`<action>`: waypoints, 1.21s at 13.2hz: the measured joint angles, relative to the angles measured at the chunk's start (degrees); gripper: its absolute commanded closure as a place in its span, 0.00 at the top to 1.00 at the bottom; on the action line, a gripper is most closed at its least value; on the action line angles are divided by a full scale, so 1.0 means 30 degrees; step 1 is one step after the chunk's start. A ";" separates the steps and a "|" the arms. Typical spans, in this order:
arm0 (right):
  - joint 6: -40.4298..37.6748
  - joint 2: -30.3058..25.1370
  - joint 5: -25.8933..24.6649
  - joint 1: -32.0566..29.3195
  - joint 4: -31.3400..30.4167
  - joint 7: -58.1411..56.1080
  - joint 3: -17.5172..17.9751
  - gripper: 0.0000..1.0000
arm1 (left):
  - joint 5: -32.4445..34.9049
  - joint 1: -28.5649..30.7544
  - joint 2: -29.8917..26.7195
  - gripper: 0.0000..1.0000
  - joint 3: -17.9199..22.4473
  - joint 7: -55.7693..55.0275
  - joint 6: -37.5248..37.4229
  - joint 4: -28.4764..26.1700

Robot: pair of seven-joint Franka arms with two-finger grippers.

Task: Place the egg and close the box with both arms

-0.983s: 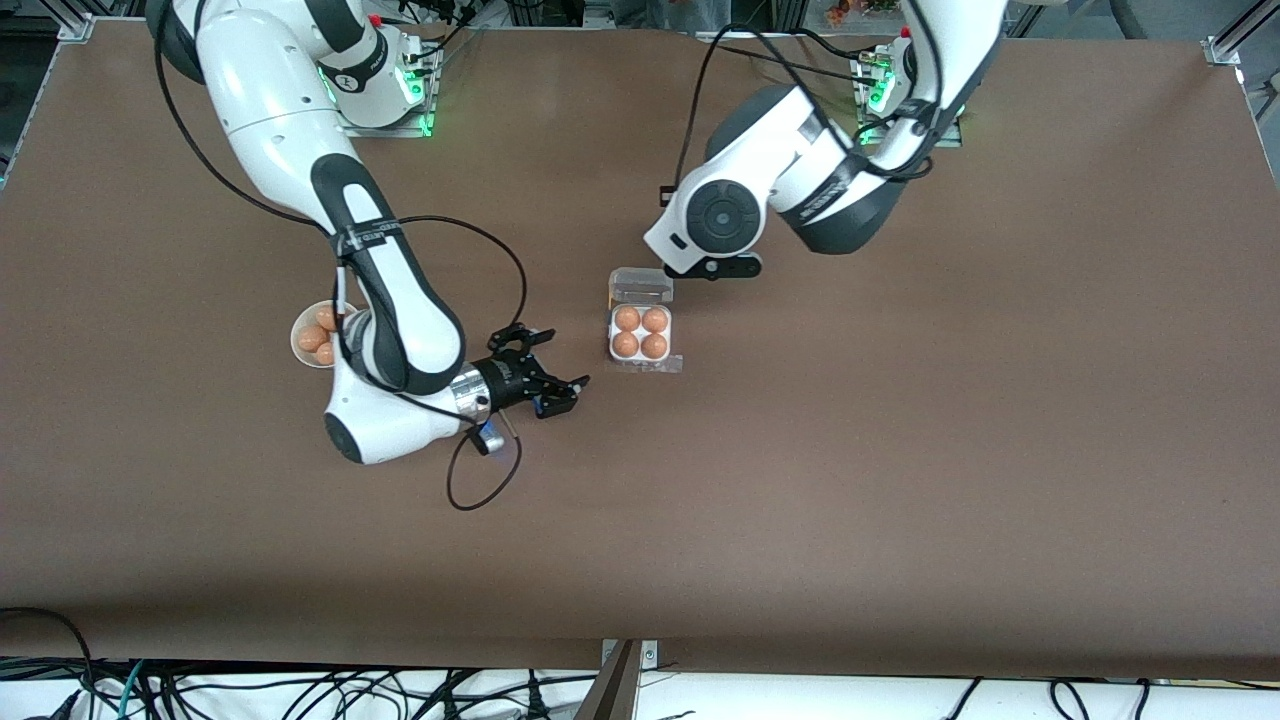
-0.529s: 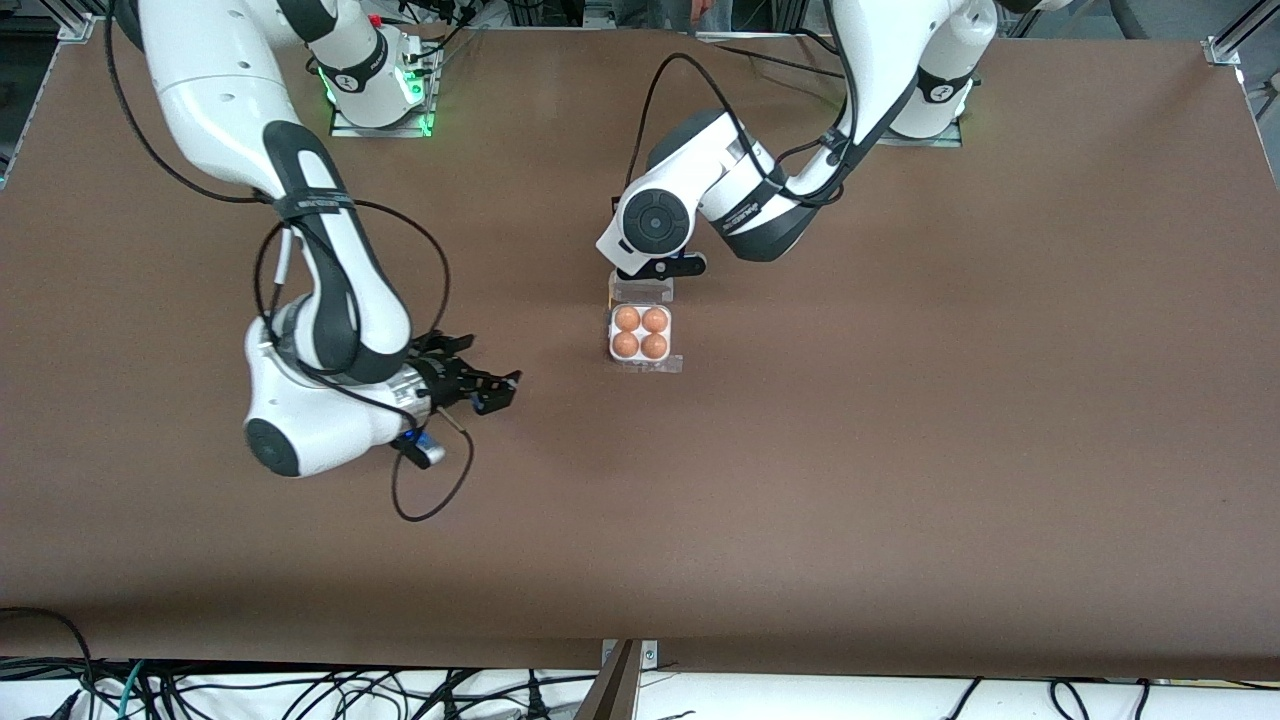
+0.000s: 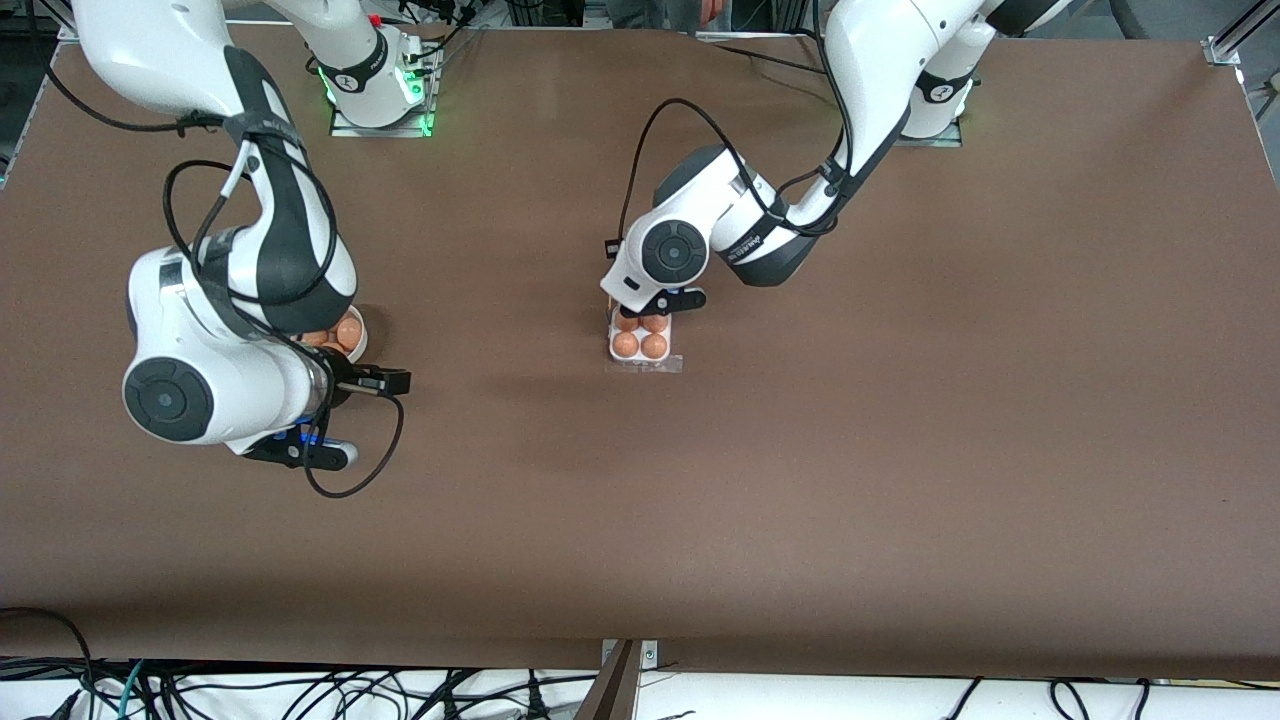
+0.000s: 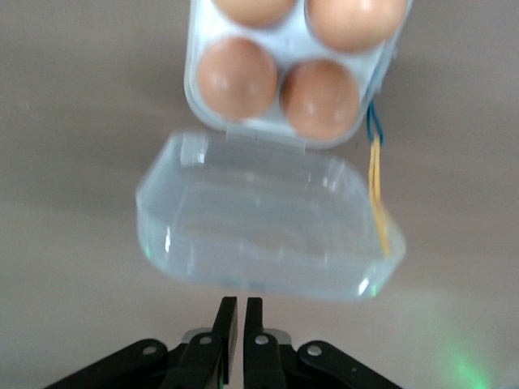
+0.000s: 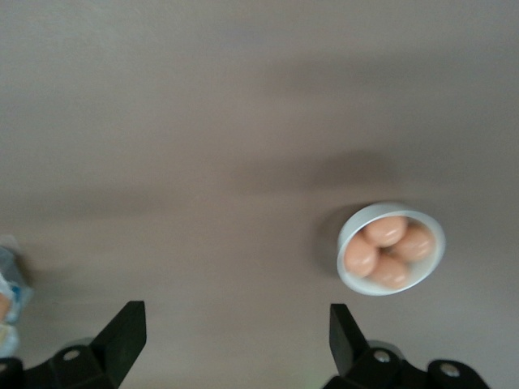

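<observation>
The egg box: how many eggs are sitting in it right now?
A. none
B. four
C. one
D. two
B, because the left wrist view shows all four cups of the egg box filled with brown eggs, while its clear lid lies open beside the tray.

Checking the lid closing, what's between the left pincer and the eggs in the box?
The open clear lid lies between the shut left pincer and the eggs, seen in the left wrist view.
</observation>
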 measured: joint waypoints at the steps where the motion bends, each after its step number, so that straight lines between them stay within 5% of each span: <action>1: 0.0257 -0.0450 -0.0773 0.0120 -0.0012 -0.0560 -0.0033 1.00 | 0.0104 -0.0013 0.0022 0.10 0.0344 -0.0055 0.0217 0.0140; 4: 0.2142 -0.2840 -0.1911 0.0186 -0.1344 -0.1072 -0.0138 1.00 | 0.1033 0.0040 0.0009 0.14 0.1279 -0.0554 0.0274 0.1566; 7: 0.4966 -0.6655 -0.2018 -0.0163 -0.4982 -0.1096 -0.0355 1.00 | 0.2555 0.0039 -0.0257 0.42 0.1502 -0.0863 -0.1279 0.2635; 10: 0.6050 -1.0668 -0.2002 -0.1211 -0.8972 -0.1192 -0.0400 1.00 | 0.5031 0.0560 -0.1198 0.57 0.2625 -0.0941 -0.3660 0.3897; 16: 0.5405 -1.2492 -0.1352 -0.2115 -1.0340 -0.1227 -0.0408 1.00 | 0.7812 0.4500 -0.1868 0.74 0.2876 0.3383 -0.6664 0.7303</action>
